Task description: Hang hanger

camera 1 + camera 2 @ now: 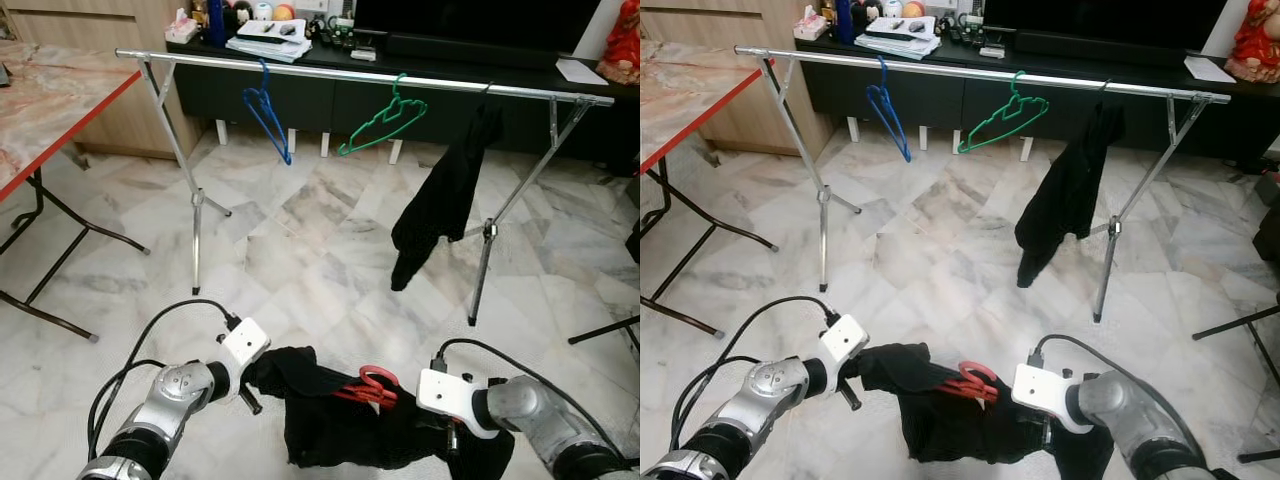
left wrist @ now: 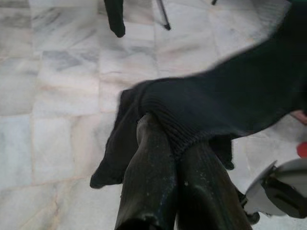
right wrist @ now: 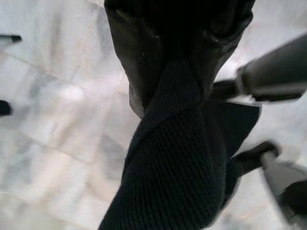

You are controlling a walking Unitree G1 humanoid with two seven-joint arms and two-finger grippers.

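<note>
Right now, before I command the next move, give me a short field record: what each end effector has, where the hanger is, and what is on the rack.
left end effector: shut on black garment, at its left edge
right end effector: shut on black garment, at its right side
red hanger: on the held garment, hook showing at the top, not yet on the rack
clothes rack: ahead, across the marble floor
on the rail: blue hanger, green hanger, hanging black garment
robot's left: folding table
</note>
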